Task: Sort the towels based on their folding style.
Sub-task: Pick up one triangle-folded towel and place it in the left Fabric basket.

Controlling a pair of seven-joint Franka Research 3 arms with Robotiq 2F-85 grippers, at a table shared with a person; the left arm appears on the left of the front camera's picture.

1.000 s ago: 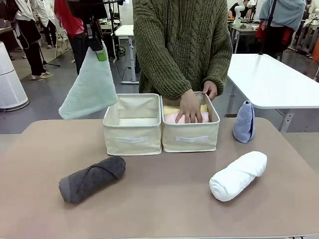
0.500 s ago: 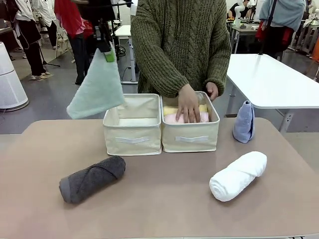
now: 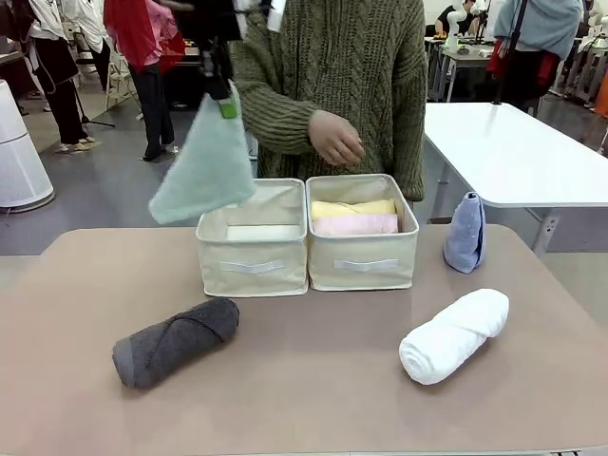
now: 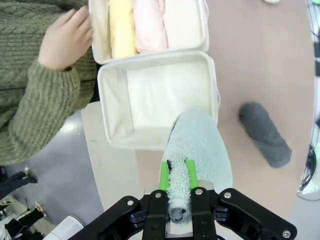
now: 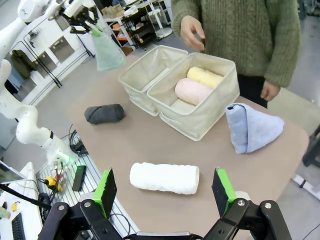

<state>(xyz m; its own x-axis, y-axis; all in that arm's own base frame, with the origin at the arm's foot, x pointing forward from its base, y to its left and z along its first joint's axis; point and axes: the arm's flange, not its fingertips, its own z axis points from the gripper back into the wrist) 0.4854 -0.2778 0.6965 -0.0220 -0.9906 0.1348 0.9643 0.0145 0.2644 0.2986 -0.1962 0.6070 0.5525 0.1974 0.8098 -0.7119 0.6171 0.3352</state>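
Pinching the top corner of the mint green towel (image 3: pixel 204 166) high in the air with the left gripper (image 3: pixel 226 103), jaws held slightly apart by the bunched terry and touching nothing else. From the left wrist, same grip: green fingers (image 4: pixel 164 176) on either side of a bunched tip of cloth, the rest of the towel dangling loose below. Hanging free above rim height, just beside the outer far corner of the left bin (image 3: pixel 252 266), well clear of the table (image 3: pixel 313 399). Standing wall to wall with that bin, the right bin (image 3: pixel 366 261), holding the yellow towel (image 3: pixel 351 207) and the pink towel (image 3: pixel 356 224), both rolled, side by side, yellow on the person's side and pink on the robot's side. Raised above the right bin and touching nothing in it, the person's hand (image 3: pixel 334 138), fingers loosely curled. Lying on the table in front of the left bin, toward the robot's left, the dark grey towel (image 3: pixel 176 340), rolled. Lying in front and to the right of the bins, the white towel (image 3: pixel 454 334), also rolled. Standing upright near the far right edge of the table, close to the right bin, the light blue towel (image 3: pixel 465 233), folded to a triangle. Hovering above the table's near right side, the right gripper (image 5: pixel 164 172), jaws spread wide and holding nothing, the white roll on the table beneath them.
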